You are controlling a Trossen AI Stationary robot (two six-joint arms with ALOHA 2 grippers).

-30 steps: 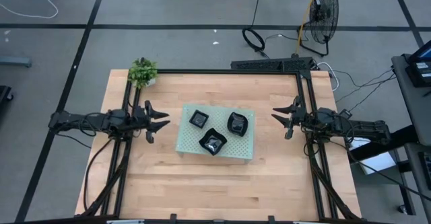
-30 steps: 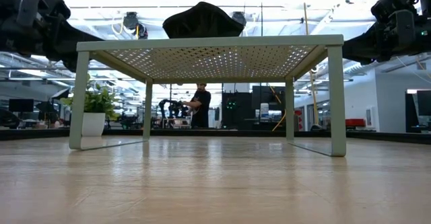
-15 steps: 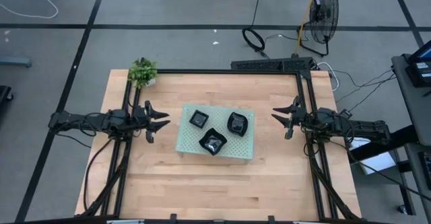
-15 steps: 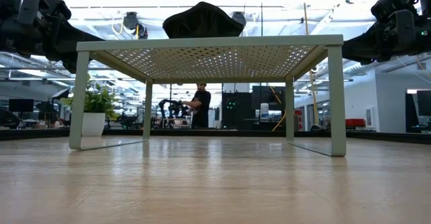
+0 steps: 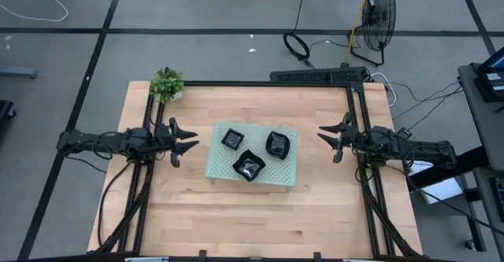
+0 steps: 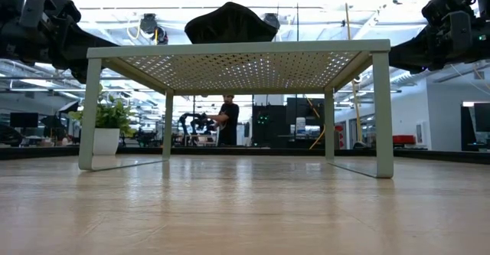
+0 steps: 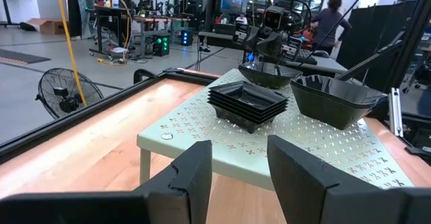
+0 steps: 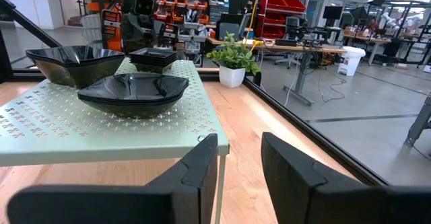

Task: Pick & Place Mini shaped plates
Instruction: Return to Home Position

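Plates (image 5: 249,166) are all up on the green shelf (image 5: 220,167) in the middle of the surface (image 5: 236,223), sorted into three stacks by shape: small squarish ones far left, rounder ones far right, wavy-edged ones at the near edge. Like on like lets them nest, so I'd guess that's why they sit steady. Left claw (image 5: 189,142) hangs off the shelf's left side and right claw (image 5: 324,140) off its right — both well apart from it, empty, fingers partly open. Looks like a parked pose, so the sorting reads as done.
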